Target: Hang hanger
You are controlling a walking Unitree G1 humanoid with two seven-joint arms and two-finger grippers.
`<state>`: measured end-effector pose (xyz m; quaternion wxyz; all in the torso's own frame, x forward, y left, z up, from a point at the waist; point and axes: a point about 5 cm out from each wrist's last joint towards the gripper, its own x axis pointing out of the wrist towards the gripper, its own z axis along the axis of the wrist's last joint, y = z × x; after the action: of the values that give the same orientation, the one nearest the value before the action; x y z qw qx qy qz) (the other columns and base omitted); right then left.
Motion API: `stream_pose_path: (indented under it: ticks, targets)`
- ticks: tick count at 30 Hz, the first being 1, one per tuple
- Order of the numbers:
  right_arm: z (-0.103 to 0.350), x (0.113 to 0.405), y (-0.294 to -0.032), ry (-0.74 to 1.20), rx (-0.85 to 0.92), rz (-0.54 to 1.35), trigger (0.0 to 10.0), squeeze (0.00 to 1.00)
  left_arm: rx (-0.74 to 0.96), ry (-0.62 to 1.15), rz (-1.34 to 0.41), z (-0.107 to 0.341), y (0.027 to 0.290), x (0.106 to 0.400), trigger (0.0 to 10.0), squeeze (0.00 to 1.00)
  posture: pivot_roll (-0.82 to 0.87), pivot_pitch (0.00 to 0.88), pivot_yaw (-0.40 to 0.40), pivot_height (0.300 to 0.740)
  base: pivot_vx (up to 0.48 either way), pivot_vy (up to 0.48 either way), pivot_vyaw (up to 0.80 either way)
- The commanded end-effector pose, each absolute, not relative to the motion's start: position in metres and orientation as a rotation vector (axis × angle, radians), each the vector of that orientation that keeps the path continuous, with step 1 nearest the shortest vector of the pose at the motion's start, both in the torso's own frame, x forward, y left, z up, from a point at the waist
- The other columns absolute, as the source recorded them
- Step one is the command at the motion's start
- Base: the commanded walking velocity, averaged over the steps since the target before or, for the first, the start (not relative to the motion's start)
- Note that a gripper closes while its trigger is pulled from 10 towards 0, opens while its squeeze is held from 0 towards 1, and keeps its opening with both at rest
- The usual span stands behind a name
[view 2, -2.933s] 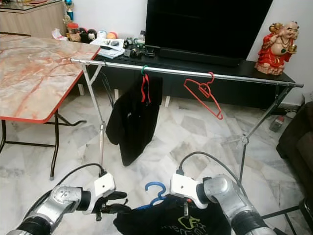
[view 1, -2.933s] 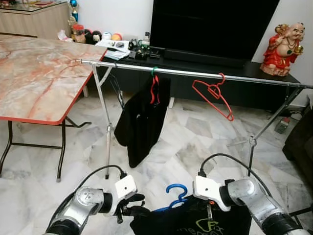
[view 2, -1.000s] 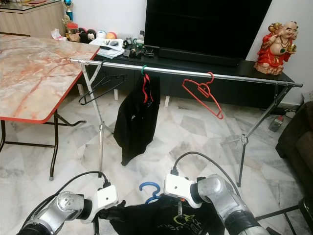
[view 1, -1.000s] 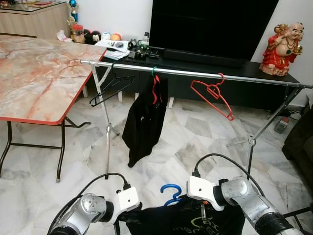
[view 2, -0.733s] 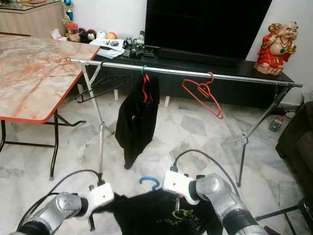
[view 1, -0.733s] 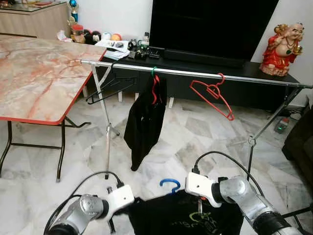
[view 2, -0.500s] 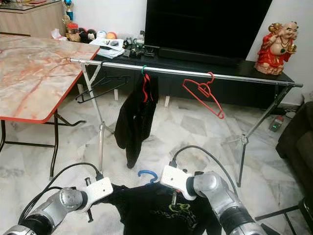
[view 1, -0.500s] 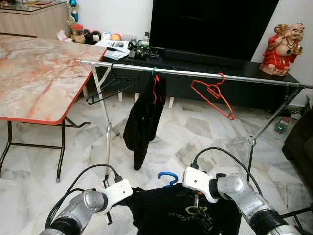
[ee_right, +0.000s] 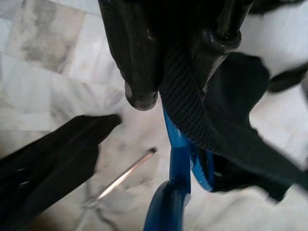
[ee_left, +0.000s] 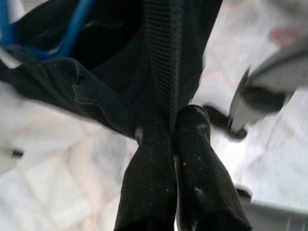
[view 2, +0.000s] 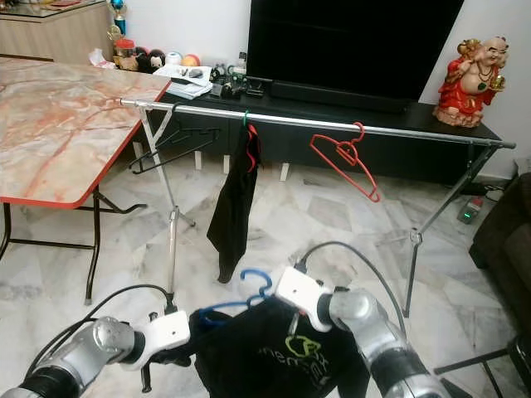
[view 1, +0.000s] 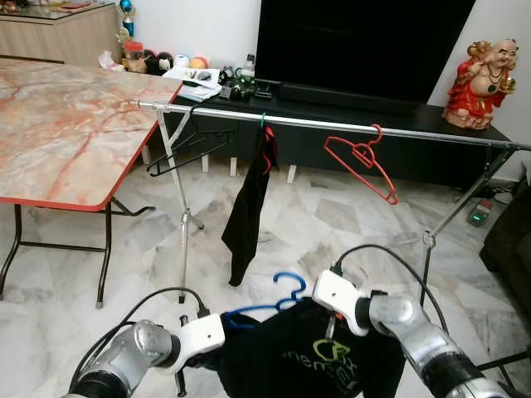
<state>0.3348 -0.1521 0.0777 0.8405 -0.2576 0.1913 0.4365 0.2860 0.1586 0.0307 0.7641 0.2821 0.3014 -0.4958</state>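
A blue hanger (view 1: 280,292) carries a black T-shirt (view 1: 303,365) with a green print, held low in front of me between both arms. My left gripper (ee_left: 173,124) is shut on the shirt's ribbed edge. My right gripper (ee_right: 179,72) is shut on the ribbed collar, where the blue hanger (ee_right: 179,159) comes out. The silver clothes rail (view 1: 332,125) runs across the room beyond. On it hang an empty black hanger (view 1: 187,146), a black garment (view 1: 249,207) on a red hanger, and an empty red hanger (view 1: 363,162).
A marble-topped folding table (view 1: 58,124) stands at the left, touching the rail's end. Behind the rail are a dark TV stand (view 1: 415,141), a large TV (view 1: 357,41) and a red statue (view 1: 485,75). A dark sofa (view 1: 510,240) edges the right. The rail's legs (view 1: 182,232) splay onto the tiled floor.
Both grippers have shifted the shirt and blue hanger, and the hook now leans to the right. The black garment on the rail has turned edge-on.
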Motion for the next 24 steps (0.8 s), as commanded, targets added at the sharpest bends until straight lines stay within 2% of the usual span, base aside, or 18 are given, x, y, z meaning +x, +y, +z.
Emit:
stream_pose_path:
  ticks: [1,3,4,5,6,8,9,10,11,12,13,14,24]
  targets:
    - [0.102,0.351,-0.16,0.294,-0.471,0.79,10.0,0.0,0.585,0.695,-1.066,0.027,0.164,0.282,0.0,0.0,0.07,0.0,-0.132,0.74,0.0,0.0,0.0]
    - [0.101,0.351,-0.161,0.303,-0.489,0.784,10.0,0.0,0.613,0.666,-1.025,0.03,0.164,0.285,0.0,0.0,0.08,0.0,-0.132,0.74,0.0,0.0,0.0]
    - [0.099,0.349,-0.161,0.312,-0.517,0.809,10.0,0.0,0.645,0.635,-0.961,0.031,0.165,0.291,0.0,0.14,0.08,0.0,-0.132,0.74,0.0,0.0,0.0]
    - [0.096,0.346,-0.16,0.319,-0.549,0.843,10.0,0.0,0.691,0.586,-0.867,0.034,0.167,0.299,0.1,1.0,0.07,0.0,-0.133,0.74,0.0,0.0,0.0]
    - [0.095,0.346,-0.16,0.318,-0.547,0.854,10.0,0.0,0.689,0.586,-0.811,0.034,0.17,0.302,0.2,1.0,0.07,0.0,-0.134,0.74,0.0,0.0,0.0]
    - [0.095,0.345,-0.159,0.311,-0.534,0.863,10.0,0.0,0.694,0.581,-0.822,0.034,0.17,0.301,0.2,1.0,0.07,0.0,-0.133,0.74,0.0,0.0,0.0]
    - [0.095,0.345,-0.158,0.308,-0.535,0.866,10.0,0.0,0.702,0.576,-0.823,0.035,0.17,0.301,2.3,1.0,0.07,0.0,-0.133,0.74,0.0,0.0,0.0]
    - [0.095,0.345,-0.158,0.307,-0.536,0.868,10.0,0.0,0.708,0.572,-0.822,0.036,0.17,0.301,2.3,1.0,0.07,0.0,-0.133,0.74,0.0,0.0,0.0]
    - [0.095,0.344,-0.159,0.307,-0.542,0.867,10.0,0.0,0.701,0.585,-0.842,0.035,0.169,0.299,4.5,1.0,0.07,0.0,-0.132,0.74,0.0,0.0,0.0]
    - [0.095,0.344,-0.159,0.307,-0.542,0.867,10.0,0.0,0.701,0.585,-0.842,0.035,0.169,0.299,4.5,1.0,0.07,0.0,-0.132,0.74,0.0,0.0,0.0]
    - [0.094,0.344,-0.159,0.307,-0.551,0.865,10.0,0.0,0.695,0.59,-0.886,0.035,0.166,0.296,8.4,1.0,0.07,0.0,-0.13,0.74,0.0,0.0,0.0]
    - [0.093,0.344,-0.158,0.305,-0.557,0.866,10.0,0.0,0.676,0.6,-0.917,0.034,0.163,0.293,10.0,1.0,0.07,0.0,-0.129,0.74,0.0,0.0,0.0]
    - [0.087,0.34,-0.155,0.314,-0.58,0.898,10.0,0.0,0.663,0.465,-0.875,0.046,0.157,0.302,10.0,1.0,0.08,0.0,-0.134,0.74,0.0,0.0,0.0]
